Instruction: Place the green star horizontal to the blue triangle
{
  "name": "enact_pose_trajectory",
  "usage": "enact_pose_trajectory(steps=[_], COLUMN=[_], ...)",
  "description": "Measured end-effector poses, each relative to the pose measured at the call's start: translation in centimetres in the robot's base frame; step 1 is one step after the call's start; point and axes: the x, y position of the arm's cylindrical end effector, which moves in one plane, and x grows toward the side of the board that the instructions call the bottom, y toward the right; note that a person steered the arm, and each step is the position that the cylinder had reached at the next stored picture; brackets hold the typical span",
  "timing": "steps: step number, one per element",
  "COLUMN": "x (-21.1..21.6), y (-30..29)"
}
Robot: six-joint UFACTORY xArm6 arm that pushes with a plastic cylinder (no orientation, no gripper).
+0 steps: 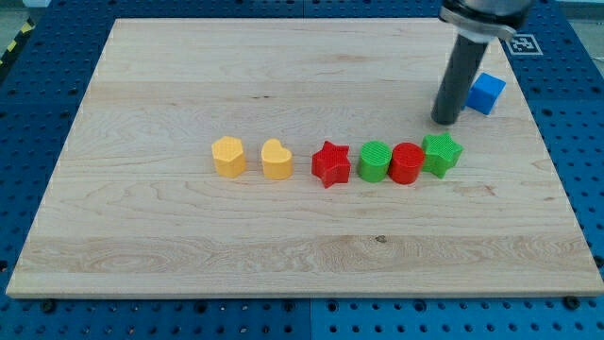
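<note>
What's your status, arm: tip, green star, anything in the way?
My tip just behind the green star, apart, left of the blue block. Star ends the row, touching the red cylinder. Nothing between star and blue block.

A pale wooden board (189, 246) lies on a blue perforated table (38, 85), evenly lit

Evenly and brightly lit from above, with soft, diffuse light across the pale wooden desk (283, 76). Short, faint shadows only, close under each block and beneath the dark rod (458, 76). No harsh glare on the wood grain. Mostly sharp, with ridges readable on the green star (442, 153); slightly soft at the rod's upper end. Mild perspective narrowing toward the view's top.
</note>
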Motion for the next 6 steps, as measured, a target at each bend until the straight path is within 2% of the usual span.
enact_pose_trajectory(steps=[2,4,6], x=[4.9,7.9,6.5], y=[3.8,-3.5,-6.1])
